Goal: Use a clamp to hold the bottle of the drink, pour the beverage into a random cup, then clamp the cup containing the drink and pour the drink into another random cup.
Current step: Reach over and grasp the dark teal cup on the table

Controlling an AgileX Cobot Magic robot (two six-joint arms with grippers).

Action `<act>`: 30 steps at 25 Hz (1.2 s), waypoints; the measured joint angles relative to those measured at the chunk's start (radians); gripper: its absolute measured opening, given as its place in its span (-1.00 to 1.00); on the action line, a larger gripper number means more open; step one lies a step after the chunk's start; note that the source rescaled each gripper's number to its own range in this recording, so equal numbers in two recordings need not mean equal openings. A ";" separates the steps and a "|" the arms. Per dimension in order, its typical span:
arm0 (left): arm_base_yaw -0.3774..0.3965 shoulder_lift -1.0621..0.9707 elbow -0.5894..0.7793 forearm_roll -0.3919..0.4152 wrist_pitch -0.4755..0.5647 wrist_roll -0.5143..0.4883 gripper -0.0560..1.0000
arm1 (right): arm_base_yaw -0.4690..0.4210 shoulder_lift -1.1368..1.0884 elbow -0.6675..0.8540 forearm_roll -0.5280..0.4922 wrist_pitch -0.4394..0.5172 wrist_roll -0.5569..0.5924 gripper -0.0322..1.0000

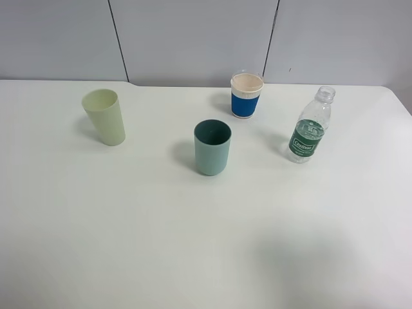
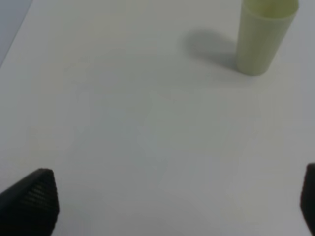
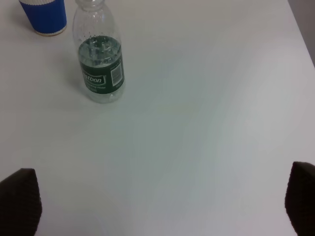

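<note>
A clear plastic bottle point(image 1: 311, 125) with a green label and no cap stands upright at the right of the white table; it also shows in the right wrist view point(image 3: 100, 59). A teal cup point(image 1: 212, 147) stands in the middle, a blue paper cup with a white rim point(image 1: 246, 95) behind it, and a pale green cup point(image 1: 105, 116) at the left, also in the left wrist view point(image 2: 263, 34). My left gripper point(image 2: 172, 206) is open and empty, well short of the pale green cup. My right gripper point(image 3: 162, 204) is open and empty, short of the bottle. Neither gripper shows in the exterior view.
The white table point(image 1: 129, 232) ends at a grey panelled wall point(image 1: 193, 38) behind the cups. The blue cup's base point(image 3: 44, 17) sits beside the bottle in the right wrist view.
</note>
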 joint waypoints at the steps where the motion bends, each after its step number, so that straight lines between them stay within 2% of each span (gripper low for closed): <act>1: 0.000 0.000 0.000 0.000 0.000 0.000 1.00 | 0.000 0.000 0.000 0.000 0.000 0.000 0.98; 30: 0.000 0.000 0.000 0.015 0.000 -0.010 1.00 | 0.000 0.000 0.000 0.000 0.000 0.000 0.98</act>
